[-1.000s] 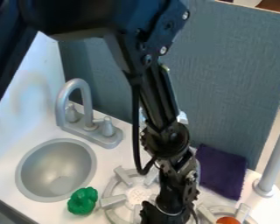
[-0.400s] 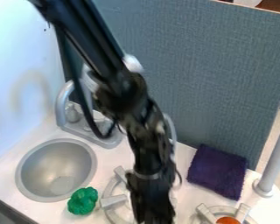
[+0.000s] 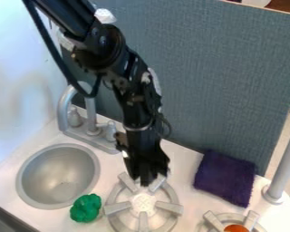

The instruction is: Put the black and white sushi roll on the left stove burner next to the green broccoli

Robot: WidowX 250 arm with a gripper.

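Hanging over 1 of 2 burners (image 3: 143, 204) is 1 pincer (image 3: 147, 180).

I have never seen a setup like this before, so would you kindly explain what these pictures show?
The black machine is a robot arm, seen by a fixed camera looking down at a slant. The arm enters from the upper left, and its gripper hangs over the rear part of a grey toy burner. I can make out nothing held in it.

The white counter has a round sink with a faucet. A crumpled-looking green item lies between sink and burner. To the right are a dark purple cloth and a second burner with something orange on it.
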